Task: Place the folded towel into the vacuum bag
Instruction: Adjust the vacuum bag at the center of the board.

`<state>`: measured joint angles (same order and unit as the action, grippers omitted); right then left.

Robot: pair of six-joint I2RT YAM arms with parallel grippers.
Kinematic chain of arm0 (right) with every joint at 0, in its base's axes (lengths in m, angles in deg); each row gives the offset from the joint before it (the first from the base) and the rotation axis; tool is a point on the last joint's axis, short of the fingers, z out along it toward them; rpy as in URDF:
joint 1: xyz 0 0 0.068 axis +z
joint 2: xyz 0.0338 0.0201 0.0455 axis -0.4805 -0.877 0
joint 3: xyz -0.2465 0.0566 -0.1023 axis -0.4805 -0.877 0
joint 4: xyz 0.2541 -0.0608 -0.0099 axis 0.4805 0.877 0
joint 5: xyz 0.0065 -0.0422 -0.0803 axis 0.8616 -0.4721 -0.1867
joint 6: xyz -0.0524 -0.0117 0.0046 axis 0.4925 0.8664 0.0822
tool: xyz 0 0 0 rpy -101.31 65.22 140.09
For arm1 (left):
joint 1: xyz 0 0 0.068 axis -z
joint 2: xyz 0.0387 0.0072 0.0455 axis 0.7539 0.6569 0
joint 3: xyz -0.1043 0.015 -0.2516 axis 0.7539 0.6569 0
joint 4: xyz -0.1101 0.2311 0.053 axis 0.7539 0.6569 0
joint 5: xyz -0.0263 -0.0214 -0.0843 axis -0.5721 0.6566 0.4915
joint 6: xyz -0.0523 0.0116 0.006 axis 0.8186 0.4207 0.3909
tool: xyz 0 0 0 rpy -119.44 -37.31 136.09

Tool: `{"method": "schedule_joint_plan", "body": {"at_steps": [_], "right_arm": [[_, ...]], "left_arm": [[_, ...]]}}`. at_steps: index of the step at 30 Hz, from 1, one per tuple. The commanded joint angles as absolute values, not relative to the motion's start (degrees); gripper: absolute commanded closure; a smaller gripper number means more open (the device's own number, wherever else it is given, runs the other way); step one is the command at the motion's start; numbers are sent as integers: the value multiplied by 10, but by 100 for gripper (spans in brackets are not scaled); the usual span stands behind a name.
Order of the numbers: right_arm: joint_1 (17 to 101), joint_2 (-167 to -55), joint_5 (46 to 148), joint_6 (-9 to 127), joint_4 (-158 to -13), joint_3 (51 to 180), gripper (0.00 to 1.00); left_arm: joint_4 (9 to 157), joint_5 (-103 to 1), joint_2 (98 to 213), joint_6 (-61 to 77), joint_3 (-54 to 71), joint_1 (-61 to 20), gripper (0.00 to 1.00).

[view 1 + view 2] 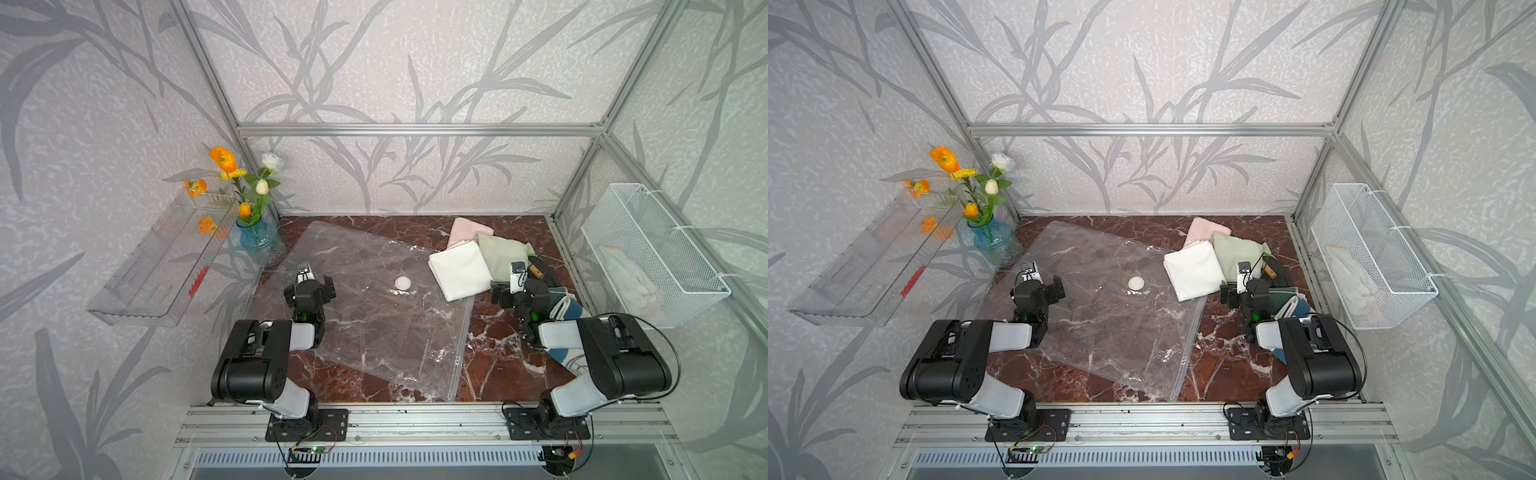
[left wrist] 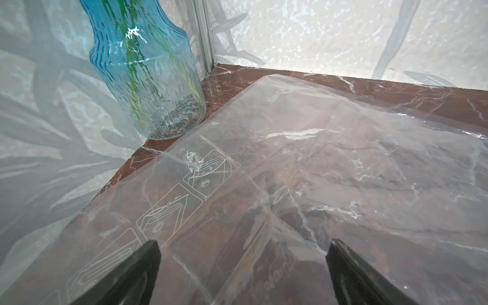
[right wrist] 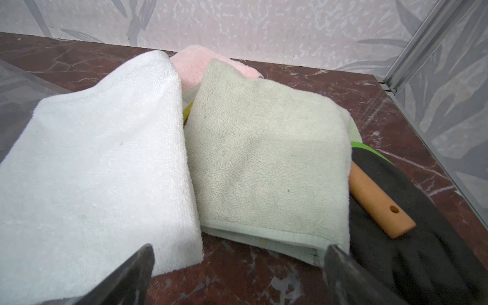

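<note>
The vacuum bag (image 1: 374, 316) lies flat and clear on the marble table, with its white valve (image 1: 402, 283) facing up and its zip strip (image 1: 459, 357) along the right edge. Three folded towels are piled at the back right: a white towel (image 1: 459, 270) whose edge overlaps the bag, a pale green towel (image 3: 264, 158) and a pink towel (image 3: 195, 63). My left gripper (image 2: 244, 245) hovers open over the bag's left part, empty. My right gripper (image 3: 240, 249) is open just in front of the white and green towels, touching neither.
A blue glass vase (image 1: 259, 245) with flowers stands at the back left corner beside the bag. A wooden handle (image 3: 377, 200) lies on dark cloth (image 3: 422, 250) right of the green towel. A wire basket (image 1: 652, 257) hangs on the right wall, a clear shelf (image 1: 162, 266) on the left.
</note>
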<state>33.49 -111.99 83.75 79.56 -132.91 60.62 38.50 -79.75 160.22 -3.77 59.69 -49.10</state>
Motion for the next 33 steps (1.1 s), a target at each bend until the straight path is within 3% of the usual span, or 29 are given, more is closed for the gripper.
{"method": "schedule_joint_plan", "body": {"at_steps": [1,33], "right_arm": [[336,-1110,832,798,-1332,618,1],[336,-1110,832,798,-1332,618,1]], "left_arm": [[387,-800,1594,-35,593,-490,1],[382,-799,1584,-45,588,-490,1]]}}
